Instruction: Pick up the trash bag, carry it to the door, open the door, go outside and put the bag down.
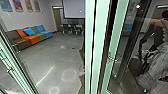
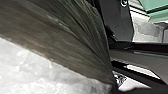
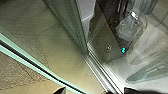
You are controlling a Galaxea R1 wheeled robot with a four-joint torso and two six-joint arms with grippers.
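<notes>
- Clock from head view, 12 ahead. Pale-green-edged glass door (image 1: pixel 98 45) close by, uprights running 12 to 6; another pale green upright (image 1: pixel 15 71) leans at 8.
- Trash bag, translucent whitish crinkled plastic (image 2: pixel 37 70): large and near the left wrist camera; dark creased sheet (image 2: pixel 62 42) alongside. Pale crumpled shape (image 1: pixel 155 65) at 4, seen in glass; reflection or not, cannot tell.
- Left gripper: cannot tell how it stands, or whether it pinches the bag.
- Right gripper: state, cannot tell. Its wrist view has a straight metal floor track (image 3: pixel 96 66) beside tan floor (image 3: pixel 65 60).
- Room: brown, orange, green and blue sofa (image 1: pixel 32 38) at 10, bright blue cushion (image 1: pixel 29 31) on it; white hanging screen (image 1: pixel 74 8) near 12.
</notes>
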